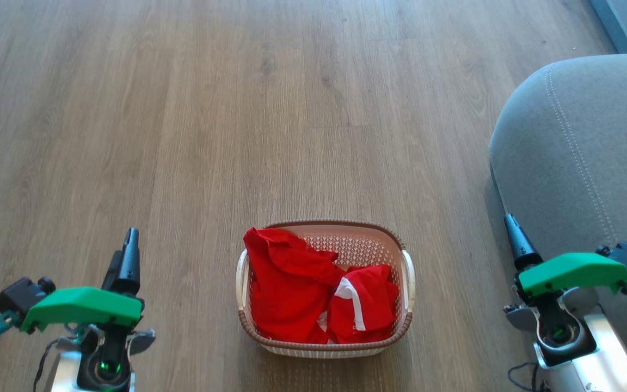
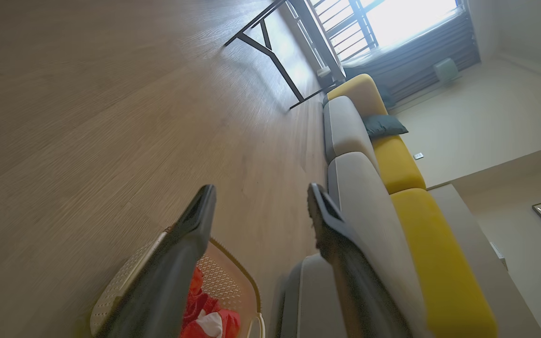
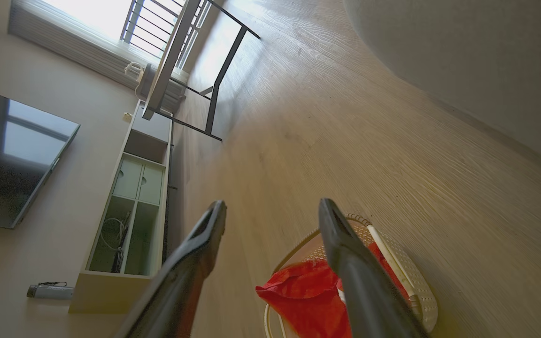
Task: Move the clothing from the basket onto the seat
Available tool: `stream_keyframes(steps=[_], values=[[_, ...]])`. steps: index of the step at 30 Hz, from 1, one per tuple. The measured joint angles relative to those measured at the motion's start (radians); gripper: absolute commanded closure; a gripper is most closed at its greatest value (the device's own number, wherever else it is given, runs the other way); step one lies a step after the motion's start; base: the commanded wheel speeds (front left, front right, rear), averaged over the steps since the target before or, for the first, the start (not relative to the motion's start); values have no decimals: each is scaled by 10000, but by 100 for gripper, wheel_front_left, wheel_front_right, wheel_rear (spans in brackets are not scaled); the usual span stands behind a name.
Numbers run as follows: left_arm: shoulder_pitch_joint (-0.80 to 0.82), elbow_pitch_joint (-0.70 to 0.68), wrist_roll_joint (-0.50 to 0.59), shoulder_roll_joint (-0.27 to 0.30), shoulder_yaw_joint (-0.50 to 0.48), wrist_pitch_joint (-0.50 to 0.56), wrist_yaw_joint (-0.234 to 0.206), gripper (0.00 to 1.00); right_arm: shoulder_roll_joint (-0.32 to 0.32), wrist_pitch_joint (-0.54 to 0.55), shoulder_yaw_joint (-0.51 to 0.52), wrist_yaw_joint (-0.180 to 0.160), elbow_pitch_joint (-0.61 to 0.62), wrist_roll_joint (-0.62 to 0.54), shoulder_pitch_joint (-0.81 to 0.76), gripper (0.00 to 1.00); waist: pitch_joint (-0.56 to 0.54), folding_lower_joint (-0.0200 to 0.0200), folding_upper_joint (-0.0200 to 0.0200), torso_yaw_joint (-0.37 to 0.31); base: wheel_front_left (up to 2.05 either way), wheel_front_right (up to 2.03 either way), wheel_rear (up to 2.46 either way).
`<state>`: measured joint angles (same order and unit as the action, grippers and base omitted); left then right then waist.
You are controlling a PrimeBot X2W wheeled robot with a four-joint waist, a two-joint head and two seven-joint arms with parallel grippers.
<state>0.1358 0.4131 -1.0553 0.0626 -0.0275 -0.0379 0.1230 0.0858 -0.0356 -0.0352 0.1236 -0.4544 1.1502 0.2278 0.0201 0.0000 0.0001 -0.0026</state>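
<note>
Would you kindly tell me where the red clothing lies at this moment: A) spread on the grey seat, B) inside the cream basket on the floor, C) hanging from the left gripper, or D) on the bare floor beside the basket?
B: in the head view the red clothing lies heaped inside the cream basket, which stands on the wooden floor, apart from the grey seat.

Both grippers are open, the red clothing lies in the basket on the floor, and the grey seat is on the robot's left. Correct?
Not quite: the head view shows the seat on the robot's right. The left gripper and right gripper are open, and the clothing lies in the basket.
</note>
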Motion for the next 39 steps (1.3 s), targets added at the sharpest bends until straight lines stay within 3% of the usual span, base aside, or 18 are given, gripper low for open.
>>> stream_keyframes(steps=[39], values=[[951,257,5313,161,29,-1131,10,0,190,-1116,-617,0,-614,-5300,1415,0,158,0,0,25,0,0,0]])
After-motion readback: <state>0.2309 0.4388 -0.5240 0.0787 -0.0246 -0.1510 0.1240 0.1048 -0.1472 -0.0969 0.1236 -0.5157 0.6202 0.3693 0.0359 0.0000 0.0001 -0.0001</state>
